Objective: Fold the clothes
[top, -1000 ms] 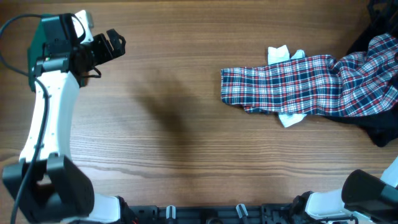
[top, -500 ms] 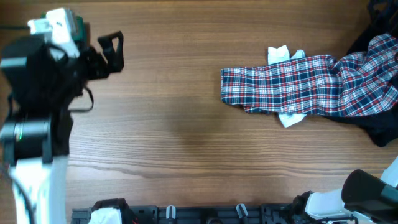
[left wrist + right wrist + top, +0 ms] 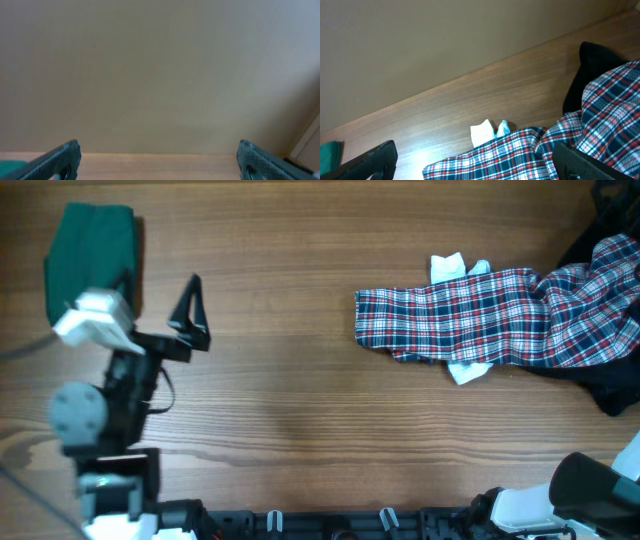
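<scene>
Your left tool (image 3: 192, 312) hangs above the table (image 3: 300, 410) with its jaws spread wide and nothing between them. It is tipped up, so its wrist view takes in mostly wall. Just beside it, toward the table's far left corner, lies the dark green garment (image 3: 92, 255) as a neat flat rectangle. You can take that one as folded and set aside, clear of the working space.

Your right tool (image 3: 477, 167) is likewise wide apart and empty, held high at your own edge of the table. Its wrist view looks across at the heap that is left to fold.

That heap lies on the right half, well apart from the green piece. The plaid shirt (image 3: 480, 320) is stretched out flat toward the middle and bunches up at the right edge. A small white piece (image 3: 450, 267) pokes out from under its far edge, and more white shows at its near edge. The black garment (image 3: 612, 392) lies underneath at the far right, mostly covered. Since the plaid is on top, it is probably the next one for you to spread.

The table is bare brown wood grain between the two groups. Behind it stands a plain beige wall (image 3: 160, 75).
</scene>
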`<state>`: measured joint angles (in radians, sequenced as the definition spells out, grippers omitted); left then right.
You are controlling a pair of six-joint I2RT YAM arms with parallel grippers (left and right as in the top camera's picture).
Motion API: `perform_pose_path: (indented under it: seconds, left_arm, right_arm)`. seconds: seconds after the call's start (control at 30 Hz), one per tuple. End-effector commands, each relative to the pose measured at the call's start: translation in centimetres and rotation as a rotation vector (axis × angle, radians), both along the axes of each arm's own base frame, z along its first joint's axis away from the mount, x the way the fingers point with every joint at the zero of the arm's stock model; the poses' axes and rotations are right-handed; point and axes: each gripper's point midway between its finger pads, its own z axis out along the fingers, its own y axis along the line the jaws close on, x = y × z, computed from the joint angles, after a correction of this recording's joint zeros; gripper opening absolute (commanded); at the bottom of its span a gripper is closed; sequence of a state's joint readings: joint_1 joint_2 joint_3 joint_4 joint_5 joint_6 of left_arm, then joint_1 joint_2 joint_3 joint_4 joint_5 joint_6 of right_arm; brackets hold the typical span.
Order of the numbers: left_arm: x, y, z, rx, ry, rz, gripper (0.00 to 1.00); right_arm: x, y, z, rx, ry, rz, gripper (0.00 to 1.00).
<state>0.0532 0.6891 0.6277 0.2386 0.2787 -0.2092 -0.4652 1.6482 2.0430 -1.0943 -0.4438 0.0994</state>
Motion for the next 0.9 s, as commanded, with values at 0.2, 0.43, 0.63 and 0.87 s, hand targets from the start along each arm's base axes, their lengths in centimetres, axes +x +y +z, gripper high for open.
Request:
perform_pose_path:
  seconds: [0.2, 0.43, 0.63, 0.87]
  left_arm:
    - [-2.6, 0.2, -11.0, -0.068, 0.038, 0.012, 1.00]
    - [-3.8, 1.1, -13.4, -0.079, 0.111, 0.072, 1.00]
    - [-4.6, 1.3, -14.7, -0.081, 0.150, 0.089, 1.00]
    - [-5.0, 1.4, -16.7, -0.083, 0.166, 0.096, 1.00]
  right_arm:
    - [0.2, -0.1, 0.0, -0.021, -0.002, 0.008, 1.00]
    - [0.2, -0.1, 0.0, -0.021, -0.002, 0.008, 1.00]
    - [0.2, -0.1, 0.0, -0.021, -0.002, 0.008, 1.00]
    - [0.2, -0.1, 0.0, -0.021, -0.002, 0.008, 1.00]
